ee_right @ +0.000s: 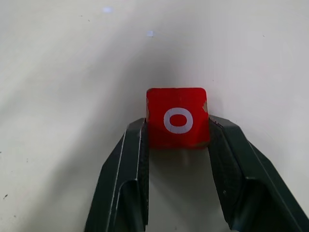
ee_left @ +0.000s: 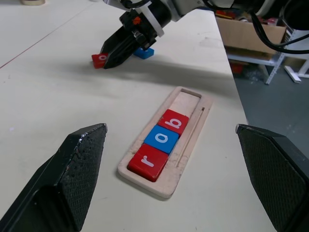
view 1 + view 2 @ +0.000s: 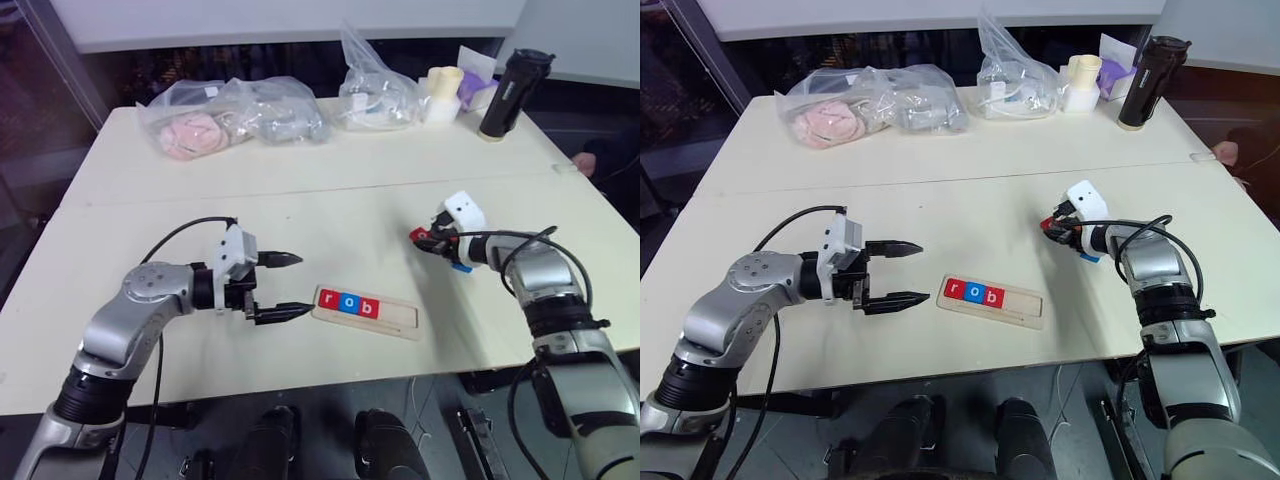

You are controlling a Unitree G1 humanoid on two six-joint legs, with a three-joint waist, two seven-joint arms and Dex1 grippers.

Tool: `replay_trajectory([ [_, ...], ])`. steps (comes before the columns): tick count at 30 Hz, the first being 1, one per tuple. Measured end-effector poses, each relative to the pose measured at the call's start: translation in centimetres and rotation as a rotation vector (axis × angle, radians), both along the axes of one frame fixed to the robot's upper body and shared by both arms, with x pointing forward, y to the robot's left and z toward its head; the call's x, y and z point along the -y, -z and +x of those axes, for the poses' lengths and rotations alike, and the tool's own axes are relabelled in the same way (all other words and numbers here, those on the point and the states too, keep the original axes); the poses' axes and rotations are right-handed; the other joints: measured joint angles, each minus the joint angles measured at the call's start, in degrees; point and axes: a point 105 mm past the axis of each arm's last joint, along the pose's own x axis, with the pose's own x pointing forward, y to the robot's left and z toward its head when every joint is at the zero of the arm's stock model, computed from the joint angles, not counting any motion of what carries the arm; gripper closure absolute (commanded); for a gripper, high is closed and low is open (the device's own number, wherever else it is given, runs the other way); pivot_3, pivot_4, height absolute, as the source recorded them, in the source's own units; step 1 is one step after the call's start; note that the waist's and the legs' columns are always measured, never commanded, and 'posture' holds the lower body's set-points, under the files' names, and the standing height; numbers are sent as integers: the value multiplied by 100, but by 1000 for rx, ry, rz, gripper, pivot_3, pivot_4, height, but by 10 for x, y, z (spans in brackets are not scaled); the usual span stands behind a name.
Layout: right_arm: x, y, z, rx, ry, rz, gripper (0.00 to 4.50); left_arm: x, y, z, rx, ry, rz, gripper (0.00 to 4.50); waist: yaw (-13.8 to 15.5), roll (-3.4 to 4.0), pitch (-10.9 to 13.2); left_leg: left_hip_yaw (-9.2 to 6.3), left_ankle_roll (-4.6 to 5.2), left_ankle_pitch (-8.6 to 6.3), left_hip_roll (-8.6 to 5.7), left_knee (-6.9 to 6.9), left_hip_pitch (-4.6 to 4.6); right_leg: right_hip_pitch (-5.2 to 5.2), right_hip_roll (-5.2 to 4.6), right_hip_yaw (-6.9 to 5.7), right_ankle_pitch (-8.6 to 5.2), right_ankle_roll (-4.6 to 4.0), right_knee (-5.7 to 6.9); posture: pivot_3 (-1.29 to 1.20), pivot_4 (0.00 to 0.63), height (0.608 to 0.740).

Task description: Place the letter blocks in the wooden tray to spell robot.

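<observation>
robot partway through spelling "robot", right gripper (image 1: 177,133) clamped on a red o block (image 1: 177,117).

the wooden tray (image 2: 189,140) holds r, o, b, with two slots bare at the end nearer the right gripper. a blue block (image 2: 144,52) lies just beside that gripper. the left gripper (image 3: 278,286) hovers spread wide, just beside the tray's r end.

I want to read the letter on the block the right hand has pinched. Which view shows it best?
The right wrist view: the red block sits close up between the right hand's fingers, its white o facing the camera. The left wrist view shows it at the fingertips, far off. The eye views show a small red spot.
</observation>
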Motion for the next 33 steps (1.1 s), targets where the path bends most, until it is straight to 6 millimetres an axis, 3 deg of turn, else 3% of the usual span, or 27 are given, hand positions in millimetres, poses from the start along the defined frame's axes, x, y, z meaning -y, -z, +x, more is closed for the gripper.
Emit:
replay_trajectory([
  [3,14,-7,-32,-41,167,10,3362,0,2,-1,-8,0,0,0,98,1,-1,-3,1,-1,-1,-6,-37,-41,-5,4,4,8,6,0,150,725],
  [9,9,-41,-96,-14,342,53,3362,2,6,-2,-10,16,0,0,75,3,-6,-2,0,0,2,4,-71,-76,-2,1,6,7,10,0,150,725],
  [11,5,-30,-115,-21,358,80,3362,2,8,-1,-22,22,0,0,92,-2,-9,-7,0,0,3,8,-69,-66,-2,-3,3,1,6,0,150,725],
  [14,-5,-11,-132,-54,360,106,3362,3,9,2,-24,35,-2,0,77,1,-7,1,1,1,-1,16,-69,-64,-6,-2,-3,-9,5,0,150,725],
  [19,1,10,-148,-95,468,83,3362,6,4,8,5,53,-2,0,61,1,-7,1,2,1,0,16,-69,-66,-3,-2,0,-6,5,0,150,725],
  [26,9,20,-156,-121,533,55,3362,5,6,6,-4,57,3,0,67,2,-9,0,2,2,1,13,-69,-67,0,-2,5,3,5,0,150,725],
  [31,13,19,-158,-132,516,34,1010,1,10,4,-15,48,15,0,73,1,-9,0,2,2,1,16,-67,-62,-1,-2,-1,-7,5,0,150,725],
  [33,13,14,-158,-157,430,2,156,1,10,3,-12,50,15,0,68,3,-8,1,3,2,0,19,-67,-60,-2,-3,-1,-7,4,0,150,725],
])
